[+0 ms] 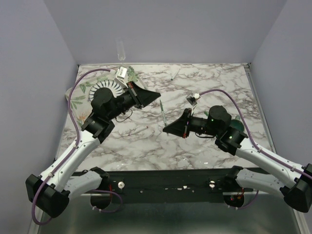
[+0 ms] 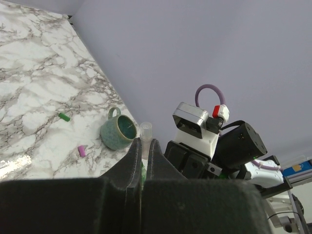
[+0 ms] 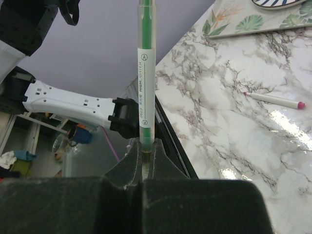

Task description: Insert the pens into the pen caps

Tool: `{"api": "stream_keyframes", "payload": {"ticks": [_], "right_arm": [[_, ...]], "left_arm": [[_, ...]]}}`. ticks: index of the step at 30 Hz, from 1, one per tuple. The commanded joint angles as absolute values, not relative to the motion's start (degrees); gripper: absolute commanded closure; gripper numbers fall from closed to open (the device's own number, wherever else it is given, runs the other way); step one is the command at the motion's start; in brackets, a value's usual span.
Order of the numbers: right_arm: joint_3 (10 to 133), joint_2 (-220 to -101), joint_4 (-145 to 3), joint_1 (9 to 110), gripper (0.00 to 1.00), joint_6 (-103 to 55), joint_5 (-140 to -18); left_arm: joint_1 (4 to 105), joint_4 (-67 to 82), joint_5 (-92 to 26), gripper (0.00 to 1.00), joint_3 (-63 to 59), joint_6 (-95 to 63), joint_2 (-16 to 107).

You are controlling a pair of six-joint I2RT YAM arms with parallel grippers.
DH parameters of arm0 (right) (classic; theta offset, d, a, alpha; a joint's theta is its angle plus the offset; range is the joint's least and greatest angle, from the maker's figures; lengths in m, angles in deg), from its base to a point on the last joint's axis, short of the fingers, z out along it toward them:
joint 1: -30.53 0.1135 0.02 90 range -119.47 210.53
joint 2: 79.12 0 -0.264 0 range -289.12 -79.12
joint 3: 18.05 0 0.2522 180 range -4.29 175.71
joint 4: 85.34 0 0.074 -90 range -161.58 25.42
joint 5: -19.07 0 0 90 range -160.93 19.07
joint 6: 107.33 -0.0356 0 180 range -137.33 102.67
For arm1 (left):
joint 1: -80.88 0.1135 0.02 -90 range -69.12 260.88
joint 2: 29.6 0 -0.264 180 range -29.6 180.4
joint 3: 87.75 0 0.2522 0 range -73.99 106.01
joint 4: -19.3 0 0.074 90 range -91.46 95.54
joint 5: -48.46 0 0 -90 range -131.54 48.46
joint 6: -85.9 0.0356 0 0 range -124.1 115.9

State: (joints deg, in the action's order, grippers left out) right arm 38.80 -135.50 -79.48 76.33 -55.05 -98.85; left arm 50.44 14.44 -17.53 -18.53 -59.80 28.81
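Okay, your left arm (image 1: pixel 78 146) and right arm (image 1: pixel 263 158) reach inward over the tabletop (image 1: pixel 146 146), tips nearly meeting mid-air. Right gripper (image 3: pixel 147 146) is clenched on the green pen (image 3: pixel 145 73) at its base; left gripper (image 2: pixel 144 146) is closed on nothing, just short of its pale far end. Pink pen (image 3: pixel 273 99), green cap (image 2: pixel 64 116) and pink cap (image 2: pixel 81 150) lie loose below.

Tabletop (image 3: pixel 234 146): marble-look, polished, catching glare. Green highlighter (image 3: pixel 145 73): clear glossy plastic barrel, white printed label. White pen (image 3: pixel 273 99): smooth plastic. Green cap (image 2: pixel 64 116), pink cap (image 2: pixel 81 150): plastic. Mug (image 2: pixel 116 131): glazed ceramic, speckled. My right fingers (image 3: pixel 127 168), left fingers (image 2: pixel 127 168): matt black, faintly grainy. Walls (image 2: pixel 195 48): matt, smooth.
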Motion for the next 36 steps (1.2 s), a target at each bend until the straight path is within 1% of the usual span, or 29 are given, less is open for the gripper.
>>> {"api": "stream_keyframes", "payload": {"ticks": [1,28,36], "right_arm": [[41.1,-136.0,-81.3,76.7,0.99,-55.6,-98.9],[41.2,-135.9,-81.2,76.8,0.99,-55.2,-98.3],[41.7,-134.1,-79.4,76.8,0.99,-53.7,-96.1]], "left_arm": [[50.6,15.7,-15.8,1.00,-19.3,-59.1,27.3],[50.5,18.0,-12.4,1.00,-21.2,-60.3,27.4],[50.5,17.2,-10.4,1.00,-24.1,-60.2,27.0]]}}
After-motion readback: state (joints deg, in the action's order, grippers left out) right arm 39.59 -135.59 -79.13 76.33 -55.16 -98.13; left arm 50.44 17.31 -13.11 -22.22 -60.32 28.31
